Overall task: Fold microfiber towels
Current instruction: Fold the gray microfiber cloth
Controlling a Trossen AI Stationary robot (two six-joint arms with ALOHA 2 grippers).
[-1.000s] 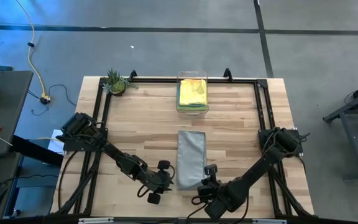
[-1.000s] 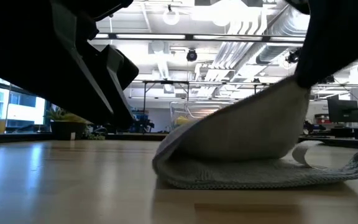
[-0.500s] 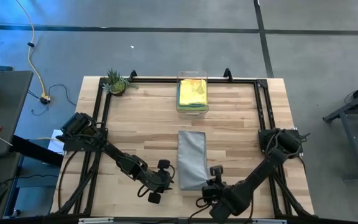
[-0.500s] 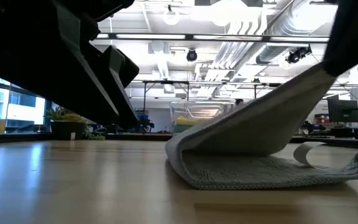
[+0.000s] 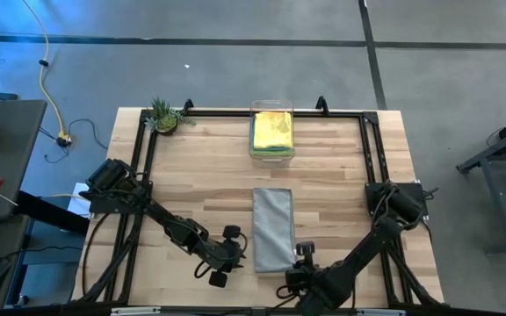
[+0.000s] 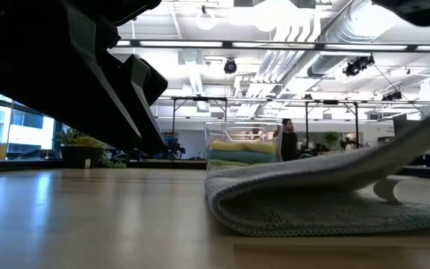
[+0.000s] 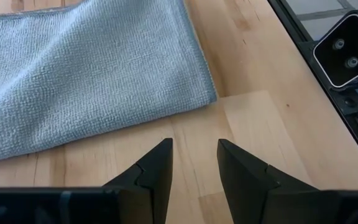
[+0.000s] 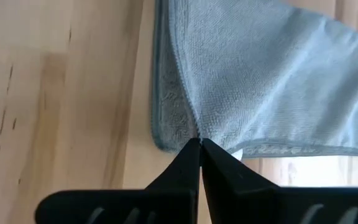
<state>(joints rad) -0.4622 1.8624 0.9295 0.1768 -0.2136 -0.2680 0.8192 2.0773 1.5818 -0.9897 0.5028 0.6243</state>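
A grey microfiber towel (image 5: 273, 230) lies folded double on the wooden table, its long side running from near to far. My right gripper (image 5: 294, 262) is shut on its upper layer at the near right corner. In the low view that layer (image 6: 394, 149) slopes up to the right, above the lower one (image 6: 327, 213). My left gripper (image 7: 194, 152) stands open just off the towel's near left corner (image 7: 207, 93), with bare wood between its fingers. My right gripper pinches the hem of the towel's upper layer (image 8: 197, 133) between its two shut fingers, close to a corner. The fingers slant down from the table's near right side. The held layer rises off the lower layer (image 8: 165, 115), which lies flat on the table.
A clear plastic bin (image 5: 272, 132) holding yellow, green and teal towels stands at the far middle. A small potted plant (image 5: 163, 116) is in the far left corner. A black frame (image 5: 369, 149) runs around the tabletop.
My right gripper has gone toward the table's near right and sunk a little, still shut on the towel. The upper layer, which stood up like a tent, now lies much lower over the lower layer, and the bin shows behind it in the low view.
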